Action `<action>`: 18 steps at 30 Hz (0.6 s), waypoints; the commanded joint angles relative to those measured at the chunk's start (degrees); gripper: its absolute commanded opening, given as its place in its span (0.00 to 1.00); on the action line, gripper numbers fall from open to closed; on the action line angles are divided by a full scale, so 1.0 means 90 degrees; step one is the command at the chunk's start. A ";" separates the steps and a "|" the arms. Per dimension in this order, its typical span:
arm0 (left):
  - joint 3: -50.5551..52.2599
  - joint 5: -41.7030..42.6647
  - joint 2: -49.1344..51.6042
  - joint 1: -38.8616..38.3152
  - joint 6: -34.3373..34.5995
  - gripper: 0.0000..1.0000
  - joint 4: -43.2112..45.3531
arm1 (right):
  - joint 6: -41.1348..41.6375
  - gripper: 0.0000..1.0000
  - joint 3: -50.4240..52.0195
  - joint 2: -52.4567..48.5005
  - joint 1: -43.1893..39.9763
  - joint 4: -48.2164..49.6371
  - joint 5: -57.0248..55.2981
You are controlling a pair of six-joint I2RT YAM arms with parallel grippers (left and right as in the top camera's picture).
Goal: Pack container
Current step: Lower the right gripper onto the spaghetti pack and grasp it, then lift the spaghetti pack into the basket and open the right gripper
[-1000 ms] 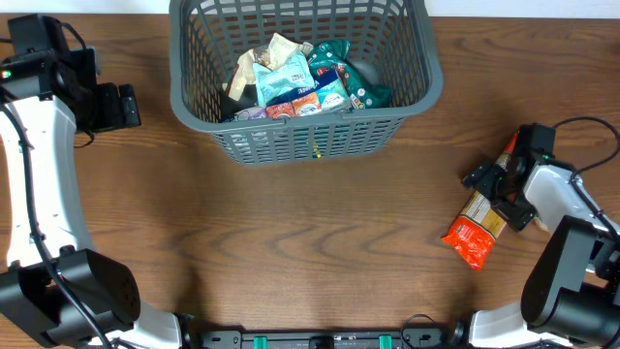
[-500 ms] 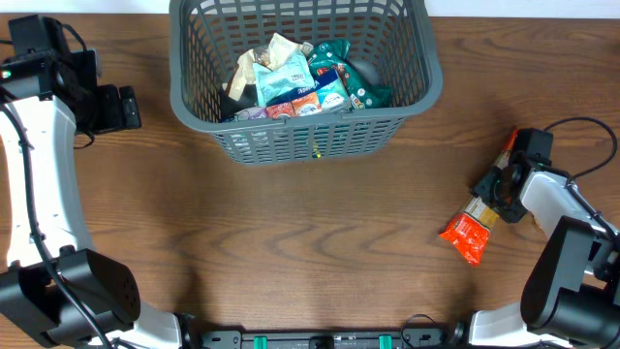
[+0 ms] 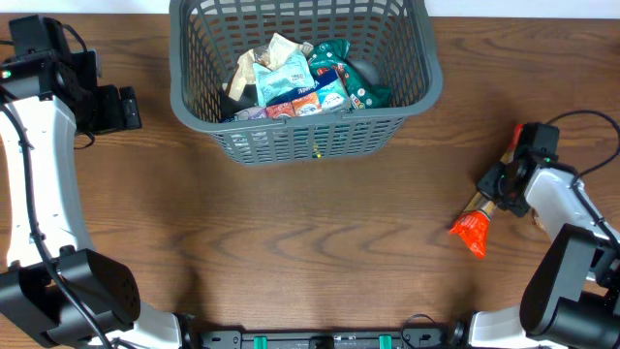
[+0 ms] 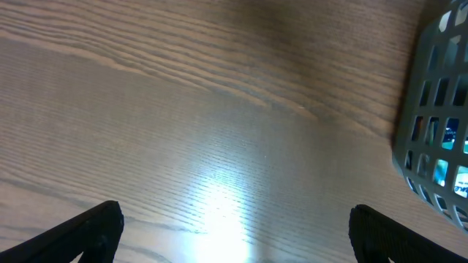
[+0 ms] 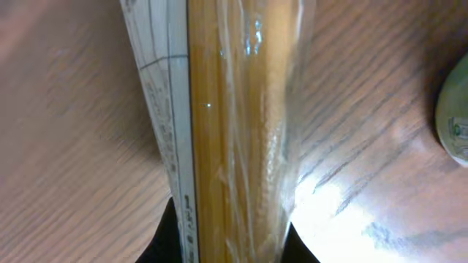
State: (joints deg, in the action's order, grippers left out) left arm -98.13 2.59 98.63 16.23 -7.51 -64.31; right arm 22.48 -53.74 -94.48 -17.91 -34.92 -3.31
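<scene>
The container (image 3: 310,142), a dark grey slotted basket, stands at the back middle of the table and holds several snack packets (image 3: 291,78). Its wall shows at the right edge of the left wrist view as the container (image 4: 439,109). At the right, a long clear pasta packet (image 3: 472,231) with an orange-red end lies slanted on the wood. My right gripper (image 3: 498,190) is shut on its middle. In the right wrist view the pasta packet (image 5: 234,124) runs upward from between the dark fingers (image 5: 167,237) of my right gripper (image 5: 230,245). My left gripper (image 4: 234,230) is open over bare wood, left of the basket.
The left arm (image 3: 39,145) stands along the table's left side, its gripper (image 3: 121,107) beside the basket. A pale round object (image 5: 457,117) shows at the right edge of the right wrist view, close to the packet. A cable (image 3: 581,124) loops above the right arm.
My right gripper has shut on the pasta packet. The packet has turned onto its edge and looks narrower from above. The left arm has not moved.
</scene>
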 commanded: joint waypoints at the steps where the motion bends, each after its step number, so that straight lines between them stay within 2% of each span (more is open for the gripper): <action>1: 0.0017 -0.0007 0.0046 0.0010 -0.0036 0.99 -0.0032 | -0.0886 0.01 -0.1389 0.0544 0.0085 -0.0255 0.0515; 4: 0.0017 -0.0005 0.0046 0.0010 -0.0036 0.99 -0.0032 | -0.1661 0.01 -0.2616 0.0901 0.0209 -0.0670 0.1134; 10: 0.0017 -0.0005 0.0046 0.0010 -0.0036 0.99 -0.0032 | -0.3461 0.01 -0.5013 0.1129 0.0891 -0.1593 0.1423; 14: 0.0017 -0.0005 0.0046 0.0010 -0.0036 0.98 -0.0032 | -0.6006 0.01 -0.6079 0.1127 0.1770 -0.2086 0.2006; 18: 0.0017 -0.0005 0.0046 0.0010 -0.0036 0.99 -0.0036 | -0.7745 0.01 -0.6343 0.1124 0.2705 -0.1817 0.2157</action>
State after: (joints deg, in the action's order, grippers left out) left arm -98.13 2.61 98.63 16.23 -7.51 -64.34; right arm -28.14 -108.86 -84.64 1.93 -53.34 11.86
